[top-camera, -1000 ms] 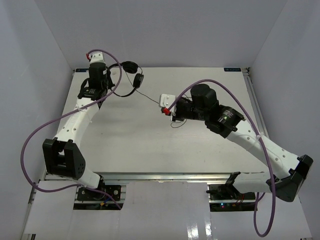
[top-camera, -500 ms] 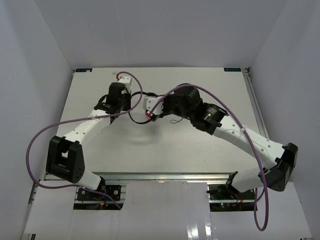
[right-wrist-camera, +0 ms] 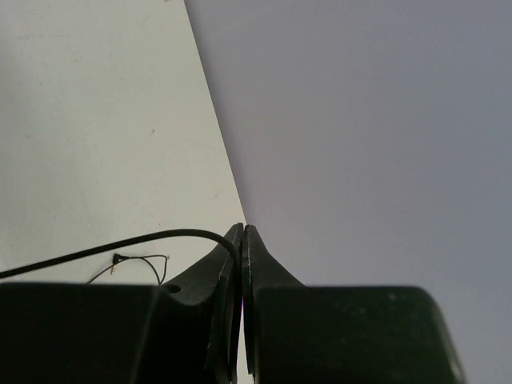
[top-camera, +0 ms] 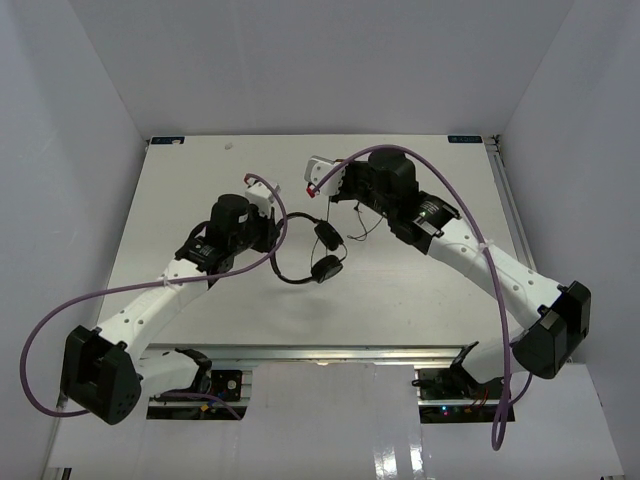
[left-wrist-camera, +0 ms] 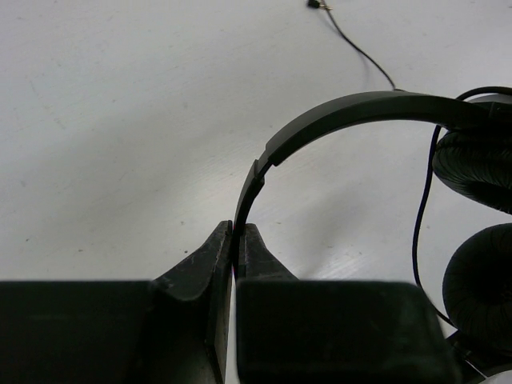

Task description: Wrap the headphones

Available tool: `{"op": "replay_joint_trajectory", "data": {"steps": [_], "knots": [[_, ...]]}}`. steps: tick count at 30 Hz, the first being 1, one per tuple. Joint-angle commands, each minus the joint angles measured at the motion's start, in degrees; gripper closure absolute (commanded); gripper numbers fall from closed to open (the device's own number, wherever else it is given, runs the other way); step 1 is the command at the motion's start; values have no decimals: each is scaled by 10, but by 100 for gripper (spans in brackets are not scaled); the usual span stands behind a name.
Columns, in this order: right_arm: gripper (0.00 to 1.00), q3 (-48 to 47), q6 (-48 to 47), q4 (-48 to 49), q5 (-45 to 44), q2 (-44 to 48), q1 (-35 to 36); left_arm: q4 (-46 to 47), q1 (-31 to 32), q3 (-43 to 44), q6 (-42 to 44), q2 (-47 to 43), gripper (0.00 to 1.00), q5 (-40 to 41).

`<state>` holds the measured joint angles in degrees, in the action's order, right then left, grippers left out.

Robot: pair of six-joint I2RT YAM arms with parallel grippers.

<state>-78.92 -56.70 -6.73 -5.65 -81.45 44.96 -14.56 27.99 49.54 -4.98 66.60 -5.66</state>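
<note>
Tools clenched on headphones (top-camera: 325,268), one at each end, over the counter (top-camera: 180,190).
The left tool (left-wrist-camera: 237,232) pinches the thin, smooth black headband (left-wrist-camera: 360,108), which arches up and to the right of its tips towards two round, padded ear cups (left-wrist-camera: 480,164) lying just beside each other. The right tool (right-wrist-camera: 241,232) is clamped on the thin black cord (right-wrist-camera: 120,244), which trails off to the left of its tips, with the small plug (right-wrist-camera: 116,258) showing just below that run. The counter is matte white and faintly speckled. Plain grey walls (right-wrist-camera: 360,120) enclose it, and purple arm cables (top-camera: 60,310) loop beside the arms.
</note>
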Motion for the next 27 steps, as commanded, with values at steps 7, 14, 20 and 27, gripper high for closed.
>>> {"op": "replay_joint_trajectory", "data": {"steps": [7,14,20,27], "knots": [[92,-39,87,40,72,-64,-53,-4,36,16,-16,-47,100,-89],[92,-41,126,37,100,-90,-62,-8,46,29,-22,-40,100,-106],[92,-26,219,37,176,-104,-113,-10,47,66,-40,-62,100,-93],[92,9,337,56,392,-120,-195,-39,47,154,-69,-75,100,-59]]}}
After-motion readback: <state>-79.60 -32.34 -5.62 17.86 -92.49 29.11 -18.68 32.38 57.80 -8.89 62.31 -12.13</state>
